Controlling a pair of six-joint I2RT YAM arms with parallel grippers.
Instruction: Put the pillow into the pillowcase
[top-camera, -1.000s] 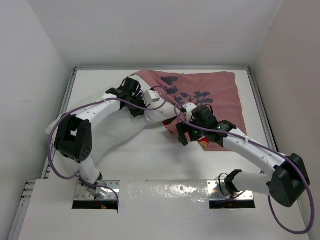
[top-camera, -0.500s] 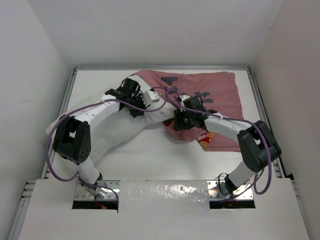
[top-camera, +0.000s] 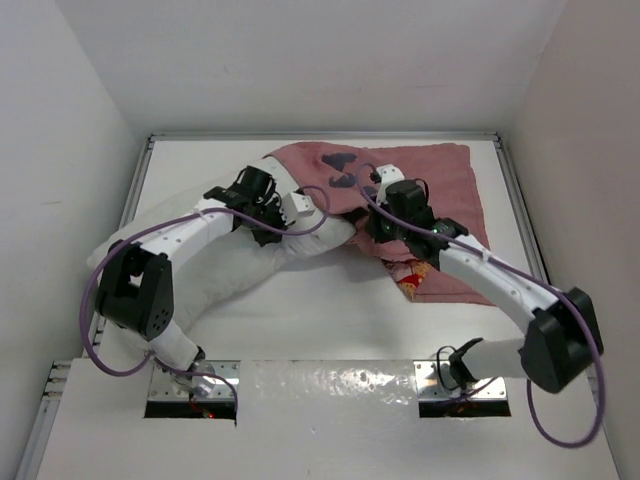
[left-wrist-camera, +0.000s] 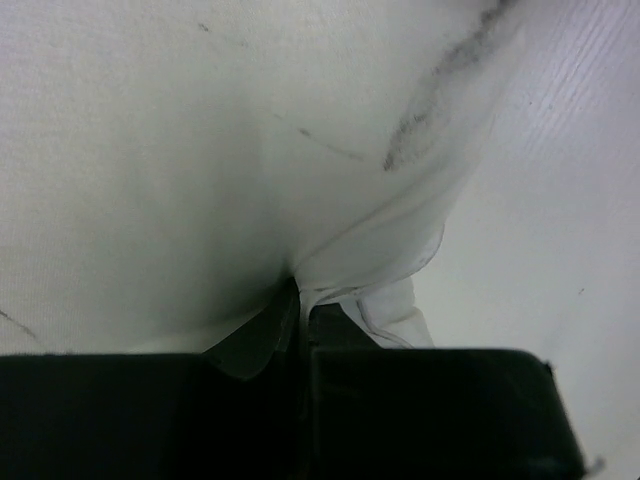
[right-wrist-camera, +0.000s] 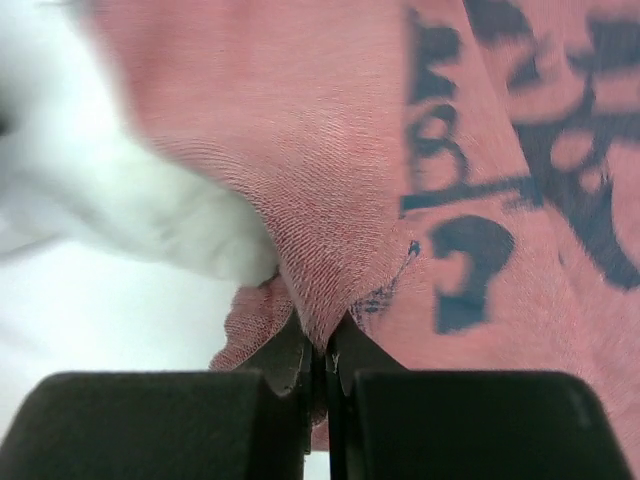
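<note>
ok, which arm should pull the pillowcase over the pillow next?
Right, likely: the right end effector is shut on the pillowcase edge beside the pillow corner; the left end effector is shut on the pillow, anchoring it.

No word, number or brand is legible. The pillowcase (top-camera: 440, 180) bears large dark brush-like characters (right-wrist-camera: 480, 200) on its pale pink cloth. They sit from one to three o'clock in the right wrist view and toward ten o'clock of the cloth from above. They are partly covered and cannot be made out.
</note>
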